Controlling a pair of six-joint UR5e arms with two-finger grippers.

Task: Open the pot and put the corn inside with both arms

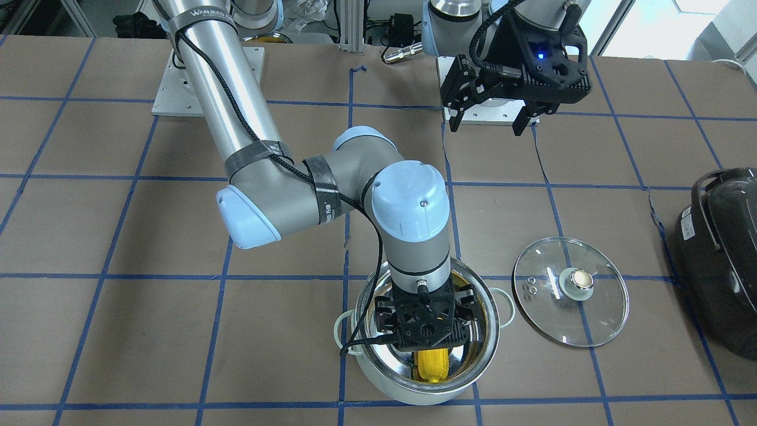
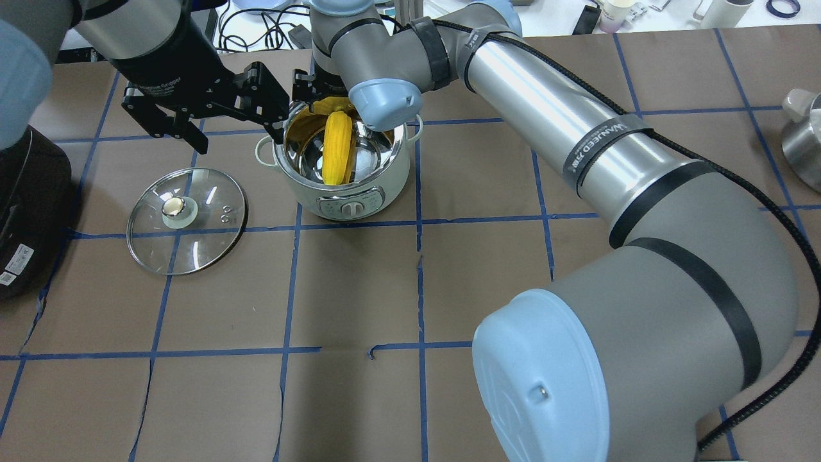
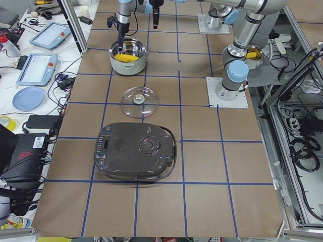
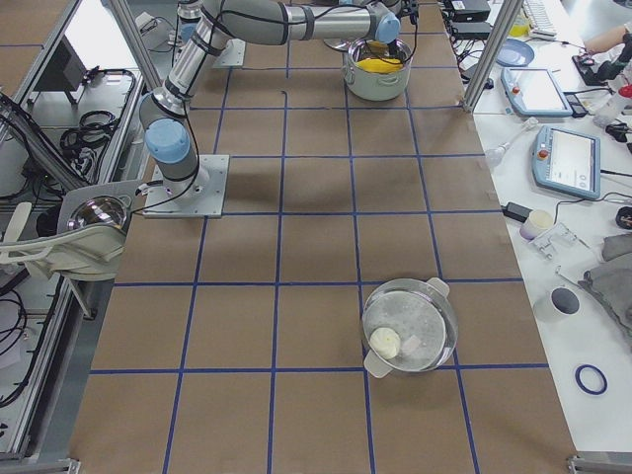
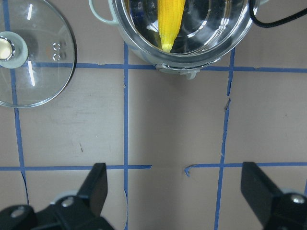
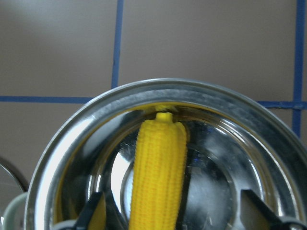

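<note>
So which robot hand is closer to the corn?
Right. The right gripper is open just above the corn inside the pot; the left gripper hangs over the table, off to the pot's side.

Two pots, one glass lid, one corn, two arms.

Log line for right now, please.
glass lid off, on table | corn in pot | right gripper open, straddling corn | left gripper open, empty, clear of pot

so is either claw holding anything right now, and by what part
Nothing is held. The right claw is open over the pot, its jaws spread wider than the corn lying inside. The left claw is open and empty.
</note>
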